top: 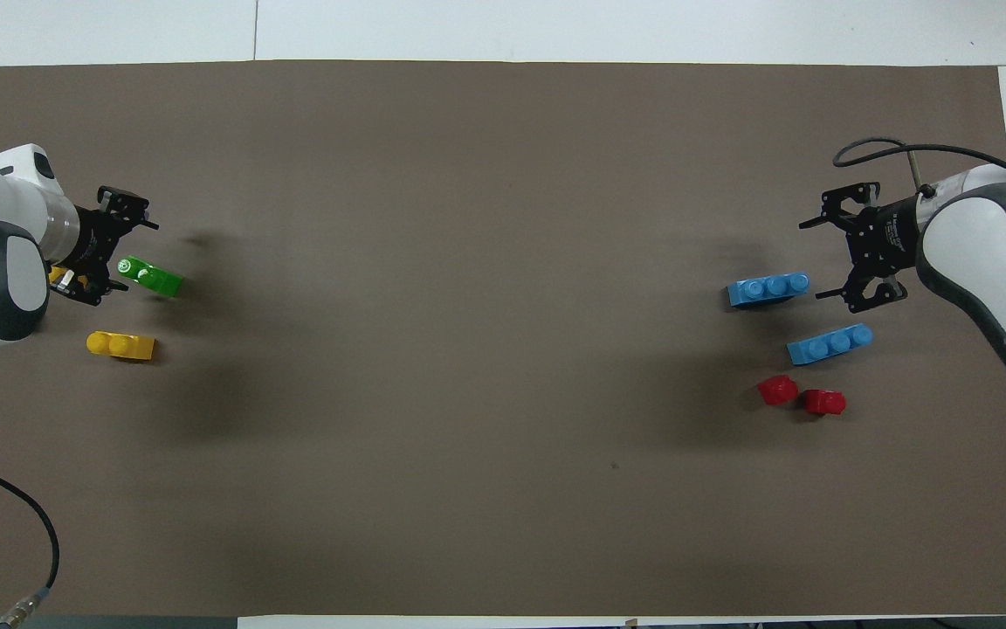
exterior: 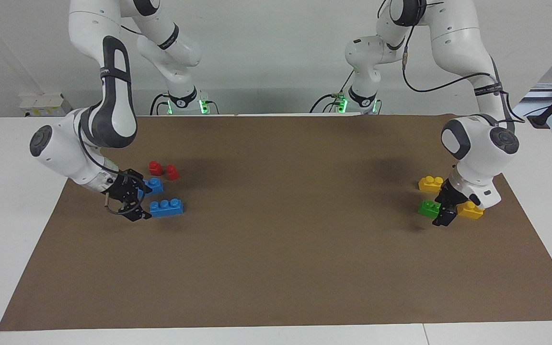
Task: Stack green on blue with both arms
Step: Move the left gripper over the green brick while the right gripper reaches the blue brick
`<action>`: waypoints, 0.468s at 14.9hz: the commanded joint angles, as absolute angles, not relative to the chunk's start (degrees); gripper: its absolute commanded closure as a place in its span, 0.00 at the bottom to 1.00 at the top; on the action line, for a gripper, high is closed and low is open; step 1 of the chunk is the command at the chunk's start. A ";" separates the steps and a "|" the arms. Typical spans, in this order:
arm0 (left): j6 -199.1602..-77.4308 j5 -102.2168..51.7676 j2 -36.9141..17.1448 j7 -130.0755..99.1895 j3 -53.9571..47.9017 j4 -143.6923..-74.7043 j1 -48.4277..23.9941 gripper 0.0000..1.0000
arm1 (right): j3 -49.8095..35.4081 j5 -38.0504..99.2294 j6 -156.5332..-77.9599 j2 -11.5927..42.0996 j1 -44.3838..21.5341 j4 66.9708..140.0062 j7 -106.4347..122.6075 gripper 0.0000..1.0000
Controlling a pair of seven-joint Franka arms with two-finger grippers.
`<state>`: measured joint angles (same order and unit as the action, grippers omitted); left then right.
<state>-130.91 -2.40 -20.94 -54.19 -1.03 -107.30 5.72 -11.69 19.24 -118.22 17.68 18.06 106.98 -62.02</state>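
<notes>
A green brick (exterior: 428, 207) (top: 151, 278) lies on the brown mat at the left arm's end. My left gripper (exterior: 442, 213) (top: 134, 254) is open and low right beside it, one fingertip by the brick's end. A second green brick is hidden. Two blue bricks lie at the right arm's end: one farther from the robots (exterior: 166, 207) (top: 769, 288), one nearer (exterior: 154, 185) (top: 830, 343). My right gripper (exterior: 142, 204) (top: 816, 259) is open and well above the table beside the farther blue brick, not around it.
Two yellow bricks (exterior: 430, 183) (exterior: 470, 211) lie close to the green brick; one shows whole in the overhead view (top: 121, 345). Two small red pieces (exterior: 155, 167) (exterior: 172, 172) sit nearer to the robots than the blue bricks. The brown mat (exterior: 276, 249) covers the table.
</notes>
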 commanded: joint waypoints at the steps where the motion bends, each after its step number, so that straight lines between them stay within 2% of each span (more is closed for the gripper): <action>1: -132.36 -2.72 -22.23 -54.23 -1.14 -106.96 6.41 0.00 | -11.78 20.83 -120.67 17.67 18.28 108.54 -59.77 0.00; 7: -132.89 -2.55 -22.76 -53.96 -1.23 -106.96 7.03 0.00 | -11.78 21.97 -121.37 17.93 18.54 109.86 -57.22 0.00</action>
